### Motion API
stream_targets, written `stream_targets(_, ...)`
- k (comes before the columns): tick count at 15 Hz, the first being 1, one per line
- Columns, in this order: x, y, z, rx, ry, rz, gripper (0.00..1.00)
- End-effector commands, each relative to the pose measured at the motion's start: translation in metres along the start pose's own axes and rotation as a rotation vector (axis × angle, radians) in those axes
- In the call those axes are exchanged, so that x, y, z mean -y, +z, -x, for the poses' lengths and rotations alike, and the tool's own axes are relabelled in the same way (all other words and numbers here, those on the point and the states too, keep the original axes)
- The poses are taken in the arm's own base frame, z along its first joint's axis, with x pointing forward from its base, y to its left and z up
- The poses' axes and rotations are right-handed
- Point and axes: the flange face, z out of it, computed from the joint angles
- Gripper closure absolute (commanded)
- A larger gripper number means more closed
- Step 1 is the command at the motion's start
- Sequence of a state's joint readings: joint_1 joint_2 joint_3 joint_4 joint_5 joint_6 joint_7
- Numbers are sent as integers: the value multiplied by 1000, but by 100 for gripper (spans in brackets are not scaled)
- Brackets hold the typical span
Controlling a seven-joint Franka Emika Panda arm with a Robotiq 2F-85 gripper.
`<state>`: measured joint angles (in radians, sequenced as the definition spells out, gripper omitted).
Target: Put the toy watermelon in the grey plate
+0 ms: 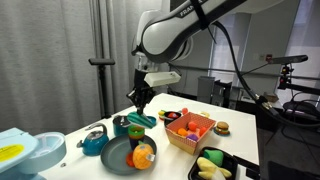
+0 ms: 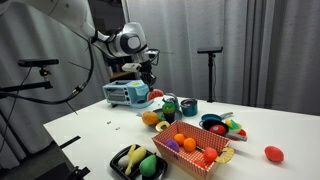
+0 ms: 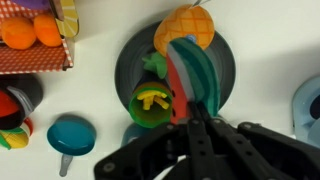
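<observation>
The likeliest slip is a bad landing. In the wrist view the toy watermelon slice, green rind with red flesh (image 3: 190, 72), hangs over the dark grey round shallow plate (image 3: 132, 55). The plate's floor is partly taken. An orange round toy fruit (image 3: 186, 26) sits at one side, and a small green cup holding a yellow piece (image 3: 151, 102) crowds the rim at the other. If the slice is let go from this height, it could strike the fruit or the cup and tip out onto the white counter (image 3: 275, 40). A narrow slice may also bounce or roll on its curved rind.

The gripper (image 3: 190, 112) has its jaws pinching the slice at one end, so most of the toy juts out past them.

In an exterior view the arm comes down from a raised elbow with the wrist turned straight downward. There the gripper (image 1: 141, 100) hovers clear above the plate (image 1: 117, 158), which lies near the counter edge closest to that camera. A checkered box of toy foods (image 1: 190, 131) stands beside the plate, toward the counter's middle. Lowering before release looks the safer move.
</observation>
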<state>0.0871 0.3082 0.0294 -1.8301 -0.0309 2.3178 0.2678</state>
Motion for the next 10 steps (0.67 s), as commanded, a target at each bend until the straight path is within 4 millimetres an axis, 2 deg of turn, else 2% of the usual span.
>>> stream_targets(1,15,6,-13,-31,39,38,100)
stream_targets(3,21,10,-15,-31,40,51,100)
stream_targets(4,9,6,-20,-26,38,56,100)
stream_targets(5,7,7,-21,-23,42,62,100)
stream_targets(6,1,8,-22,-20,47,69,73)
stream_targets(8,-14,11,-23,-17,64,84,65)
stream_targets(10,-27,11,-23,-16,79,92,49)
